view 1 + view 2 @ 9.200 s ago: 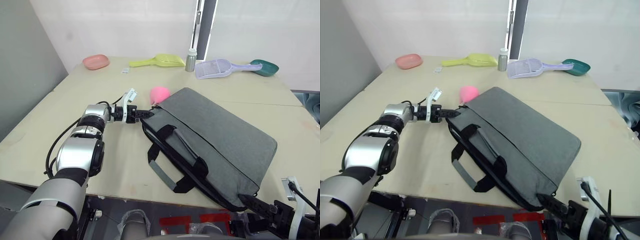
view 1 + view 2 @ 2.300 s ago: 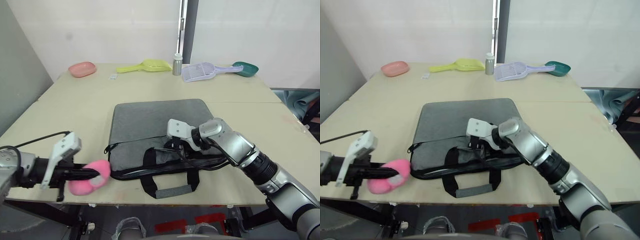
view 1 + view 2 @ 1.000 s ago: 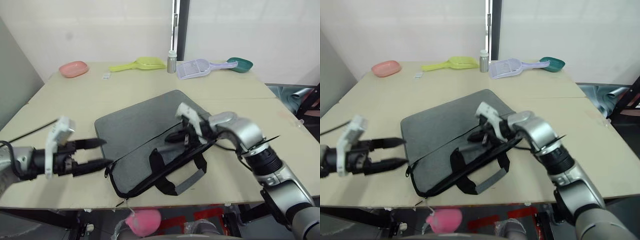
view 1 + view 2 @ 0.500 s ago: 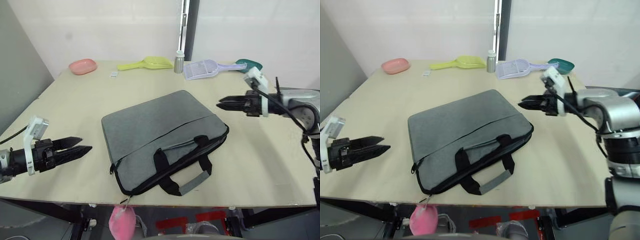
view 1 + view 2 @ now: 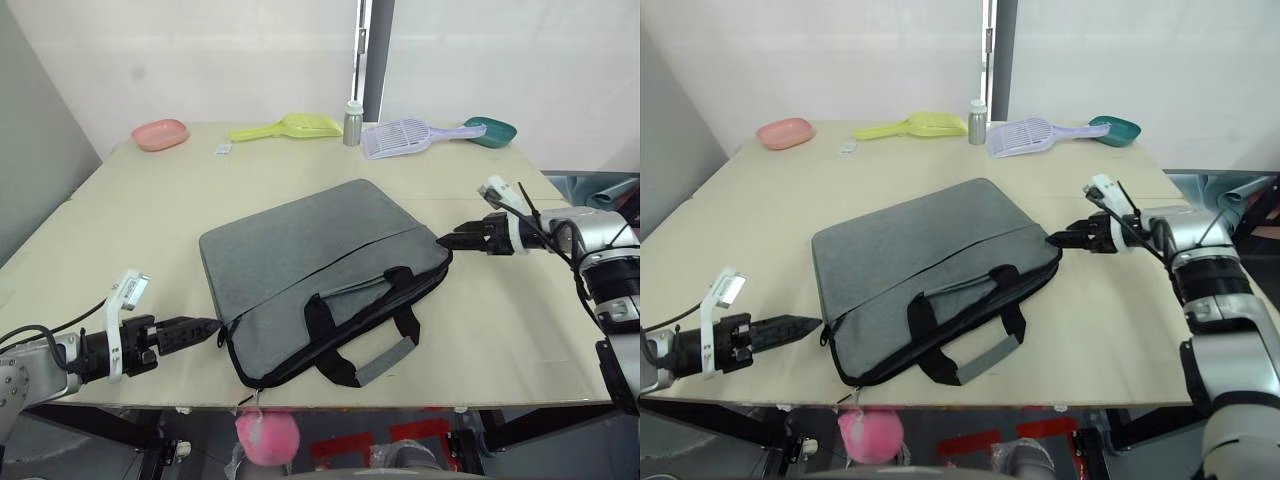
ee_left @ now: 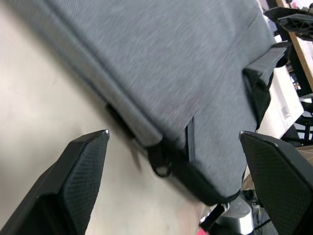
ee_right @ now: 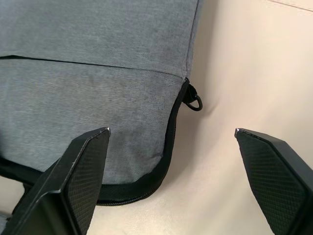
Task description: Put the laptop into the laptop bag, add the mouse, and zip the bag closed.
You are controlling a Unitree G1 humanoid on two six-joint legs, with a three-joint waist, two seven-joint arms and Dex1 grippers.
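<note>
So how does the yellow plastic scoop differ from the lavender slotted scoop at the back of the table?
The yellow plastic scoop has a solid pan, while the lavender slotted scoop is pierced with slits. The yellow one lies left of the small metal bottle, the lavender one right of it. Both lie flat on the beige table.

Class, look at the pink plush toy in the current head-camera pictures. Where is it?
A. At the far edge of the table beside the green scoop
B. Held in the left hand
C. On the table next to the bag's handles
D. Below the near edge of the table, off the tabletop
D: the pink plush toy shows beneath the near edge of the table, under the laptop bag, not on the tabletop.
</note>
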